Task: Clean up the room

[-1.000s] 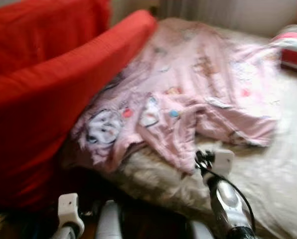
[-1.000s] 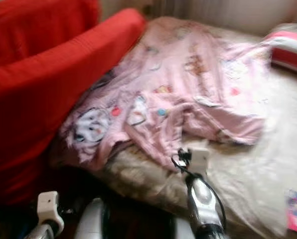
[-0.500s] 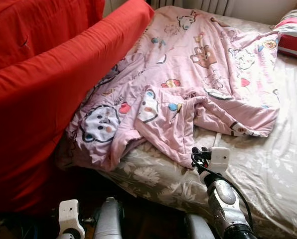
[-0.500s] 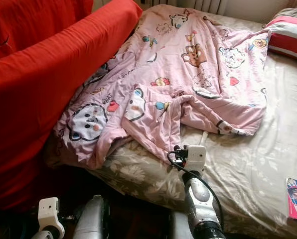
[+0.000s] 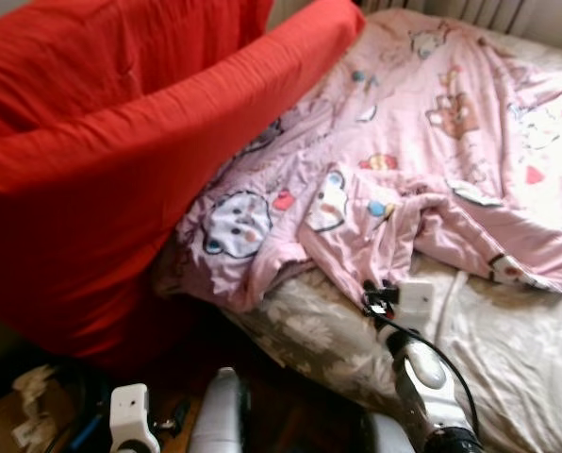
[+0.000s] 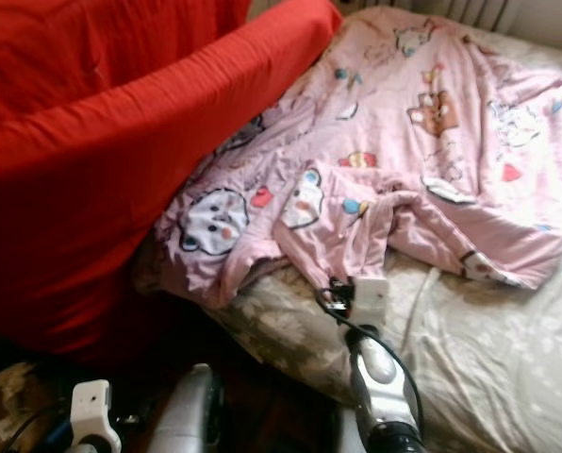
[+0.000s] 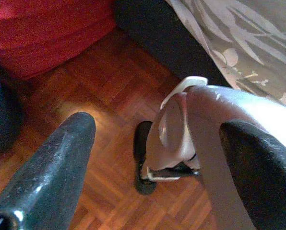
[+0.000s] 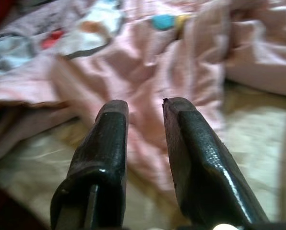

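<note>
A bed (image 5: 507,359) takes up the right side, covered by a beige sheet (image 6: 488,349) with a pale floral print. A large red fabric mass (image 5: 102,179) (a cover or cushion, hard to tell which) leans against the bed's left edge and fills the left side. Below it lies dark wooden parquet floor (image 7: 109,110), laid in small blocks, with a bright patch of light on it. At the top right, vertical ribs like a radiator (image 5: 493,9) stand behind the bed.
</note>
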`<state>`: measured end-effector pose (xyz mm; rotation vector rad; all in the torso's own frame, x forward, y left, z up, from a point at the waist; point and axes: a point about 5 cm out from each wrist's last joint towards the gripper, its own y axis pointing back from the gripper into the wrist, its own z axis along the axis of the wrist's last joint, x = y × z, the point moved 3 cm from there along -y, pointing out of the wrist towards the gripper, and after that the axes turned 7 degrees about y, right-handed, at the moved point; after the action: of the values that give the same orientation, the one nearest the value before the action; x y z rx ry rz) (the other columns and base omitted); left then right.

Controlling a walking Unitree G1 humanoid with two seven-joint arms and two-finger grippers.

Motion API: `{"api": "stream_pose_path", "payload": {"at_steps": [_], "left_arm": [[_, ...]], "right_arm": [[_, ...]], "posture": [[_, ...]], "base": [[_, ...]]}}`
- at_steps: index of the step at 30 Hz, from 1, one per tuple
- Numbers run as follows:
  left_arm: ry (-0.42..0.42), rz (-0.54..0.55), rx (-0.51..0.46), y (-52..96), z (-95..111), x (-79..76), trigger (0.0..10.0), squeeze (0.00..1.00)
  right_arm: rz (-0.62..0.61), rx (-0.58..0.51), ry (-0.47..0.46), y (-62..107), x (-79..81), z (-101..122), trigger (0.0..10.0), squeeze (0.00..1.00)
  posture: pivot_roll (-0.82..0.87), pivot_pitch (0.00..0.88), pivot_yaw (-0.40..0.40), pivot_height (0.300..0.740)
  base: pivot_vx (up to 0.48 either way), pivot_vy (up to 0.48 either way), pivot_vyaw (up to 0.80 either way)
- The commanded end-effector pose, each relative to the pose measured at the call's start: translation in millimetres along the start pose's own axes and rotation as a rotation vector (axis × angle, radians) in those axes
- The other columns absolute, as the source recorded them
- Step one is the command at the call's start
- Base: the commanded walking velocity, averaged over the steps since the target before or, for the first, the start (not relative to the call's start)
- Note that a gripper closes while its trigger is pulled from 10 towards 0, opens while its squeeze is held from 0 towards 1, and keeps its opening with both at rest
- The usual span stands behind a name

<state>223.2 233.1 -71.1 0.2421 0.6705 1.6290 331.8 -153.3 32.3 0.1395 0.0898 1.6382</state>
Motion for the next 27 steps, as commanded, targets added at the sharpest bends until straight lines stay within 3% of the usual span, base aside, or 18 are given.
{"api": "stream_pose_path", "payload": {"at_steps": [1, 6, 12, 16, 27], "left_arm": [[-0.012, 0.009, 0.020, 4.1, -5, 6.0, 10.0, 0.00], [-0.006, 0.005, 0.022, 4.0, -6, 5.6, 10.0, 0.00], [-0.004, 0.002, 0.020, 4.0, -6, 5.3, 10.0, 0.00], [-0.004, 0.002, 0.020, 4.0, -6, 5.4, 10.0, 0.00], [-0.005, 0.002, 0.020, 4.3, -6, 5.3, 10.0, 0.00]], "right_arm": [[0.003, 0.010, -0.016, 1.8, 4.0, -4, 10.0, 0.00], [-0.012, 0.016, -0.012, 2.2, 2.2, -5, 10.0, 0.00], [-0.101, 0.072, -0.021, 2.1, -10.9, -12, 10.0, 0.00], [-0.106, 0.049, -0.034, 2.0, -11.1, -9, 10.0, 0.00], [-0.091, 0.039, -0.027, 1.0, -6.5, -8, 10.0, 0.00]], "posture": [[0.12, 0.232, -0.013, 0.632], [0.12, 0.232, -0.012, 0.632], [0.13, 0.236, -0.013, 0.632], [0.13, 0.236, -0.014, 0.632], [0.12, 0.225, -0.013, 0.632]], "base": [[0.000, 0.000, 0.00], [0.000, 0.000, 0.00], [0.000, 0.000, 0.00], [0.000, 0.000, -0.65], [0.113, 0.000, 0.00]]}}
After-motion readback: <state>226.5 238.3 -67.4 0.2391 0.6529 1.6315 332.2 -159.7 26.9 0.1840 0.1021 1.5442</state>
